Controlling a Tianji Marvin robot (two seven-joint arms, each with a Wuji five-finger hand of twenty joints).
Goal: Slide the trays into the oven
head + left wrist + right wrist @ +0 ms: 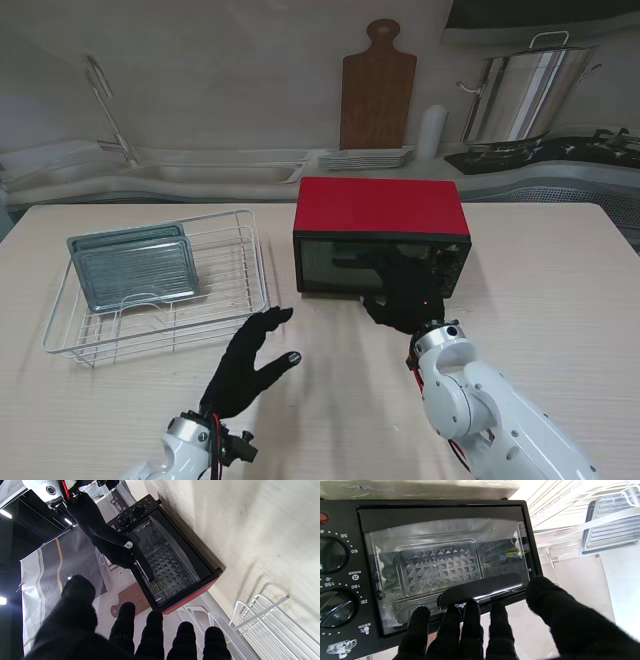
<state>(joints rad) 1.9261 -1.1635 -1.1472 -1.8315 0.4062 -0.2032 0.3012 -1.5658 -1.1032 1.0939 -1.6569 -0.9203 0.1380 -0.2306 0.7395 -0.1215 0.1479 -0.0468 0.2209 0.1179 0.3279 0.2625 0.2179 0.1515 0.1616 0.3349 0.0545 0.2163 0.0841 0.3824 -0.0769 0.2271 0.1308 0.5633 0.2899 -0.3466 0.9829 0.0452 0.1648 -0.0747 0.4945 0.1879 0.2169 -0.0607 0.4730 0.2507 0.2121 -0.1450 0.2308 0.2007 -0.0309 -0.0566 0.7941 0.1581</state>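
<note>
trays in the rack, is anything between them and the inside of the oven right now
Yes. The oven door is closed, so the trays standing in the wire rack cannot slide in yet. The right hand is at the door handle, fingers reaching it. The left hand is open, holding nothing.

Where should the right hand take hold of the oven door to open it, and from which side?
Best by the handle, the dark bar running across the glass door of the oven. It stands proud of the glass, so fingers can likely hook behind it. Come from the front, the side nearer to me, where the right hand already is, fingertips at the bar. The door looks shut.
</note>
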